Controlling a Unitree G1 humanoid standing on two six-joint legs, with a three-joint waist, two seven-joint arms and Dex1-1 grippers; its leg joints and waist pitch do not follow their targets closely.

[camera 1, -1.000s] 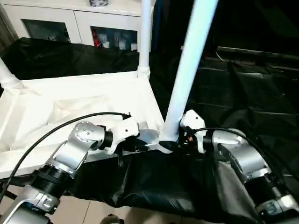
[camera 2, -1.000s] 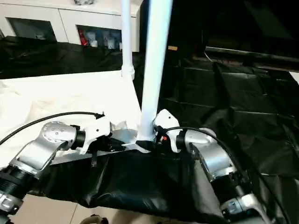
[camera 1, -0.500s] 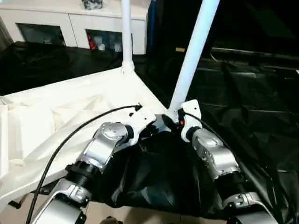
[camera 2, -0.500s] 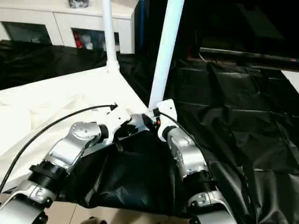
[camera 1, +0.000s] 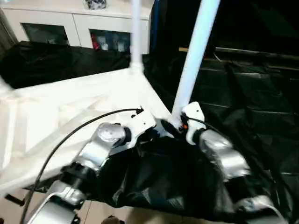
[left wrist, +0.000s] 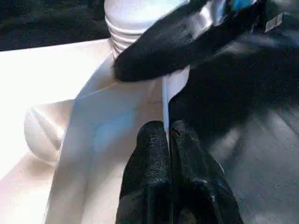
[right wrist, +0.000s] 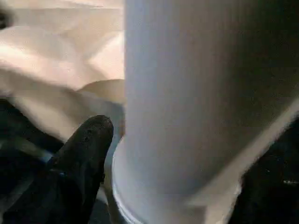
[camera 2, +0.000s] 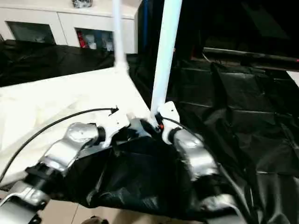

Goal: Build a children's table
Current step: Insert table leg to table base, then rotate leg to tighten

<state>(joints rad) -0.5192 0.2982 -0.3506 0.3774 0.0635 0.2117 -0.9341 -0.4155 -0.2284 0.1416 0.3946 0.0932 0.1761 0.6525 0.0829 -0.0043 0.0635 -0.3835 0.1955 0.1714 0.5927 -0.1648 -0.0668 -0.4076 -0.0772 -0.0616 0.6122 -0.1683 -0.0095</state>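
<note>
Left pincer (left wrist: pixel 167 140): two black fingers clenched on the thin raised rim of the large white plastic rectangular table top (camera 1: pixel 70 112), right at its near corner. Right pincer (camera 1: pixel 176 127): at the base of the near long white tapered tube leg (camera 1: pixel 194 51), one black finger (right wrist: pixel 88 140) against the leg's ribbed collar; it is open, not clenched. That leg stands in the near rounded corner socket, leaning slightly to the right. A second white tube leg (camera 1: pixel 136 32) stands upright in the far corner socket. Table top lies underside up, ribs showing, on a bench covered with black plastic sheeting (camera 1: pixel 243 107). Black cable (camera 1: pixel 60 140) arcs over the silver left forearm (camera 1: pixel 100 142). White cabinet with glass doors (camera 1: pixel 70 28) behind the bench.
</note>
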